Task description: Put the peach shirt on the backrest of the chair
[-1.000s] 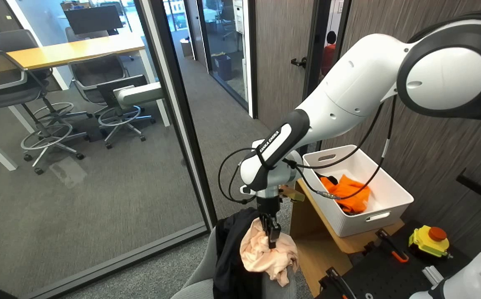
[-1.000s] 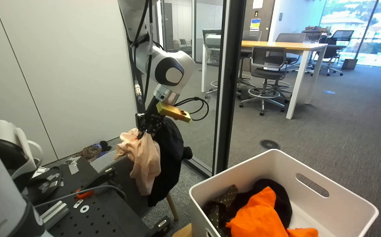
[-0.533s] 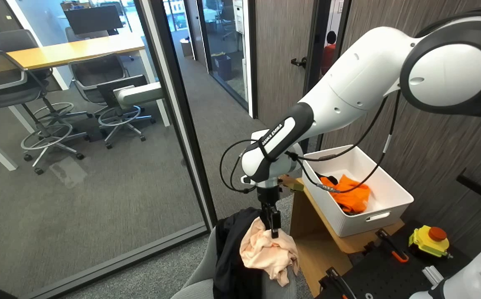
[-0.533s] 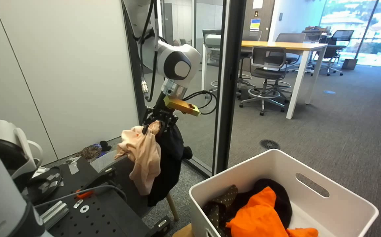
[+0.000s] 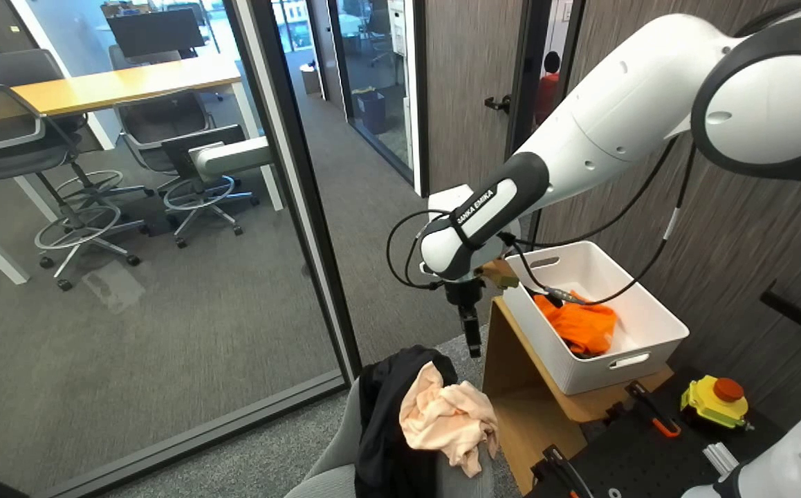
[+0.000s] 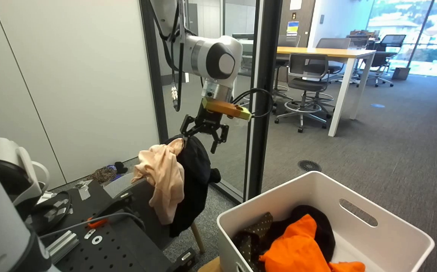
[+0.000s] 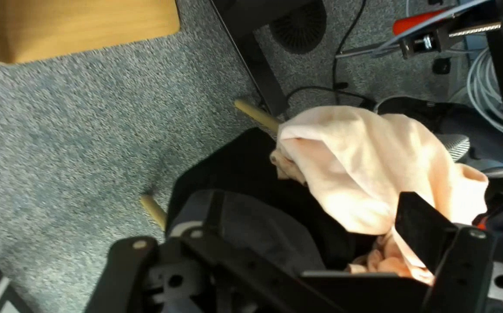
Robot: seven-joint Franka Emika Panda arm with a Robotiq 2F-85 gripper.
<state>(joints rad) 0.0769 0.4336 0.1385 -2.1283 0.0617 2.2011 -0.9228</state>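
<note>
- My black two-fingered claw point(image 6: 199, 144) hangs spread wide, near the crumpled peach fabric shirt point(image 6: 162, 166).
- The shirt drapes the grey upholstered backrest point(image 5: 345, 443), overlapping black cloth point(image 6: 196, 173).

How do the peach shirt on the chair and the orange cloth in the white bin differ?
Color: the peach shirt is pale, the orange cloth vivid. Place: the shirt is draped over the chair's backrest, while the cloth lies inside the white bin. Both look crumpled, and the open claw holds neither.
</note>
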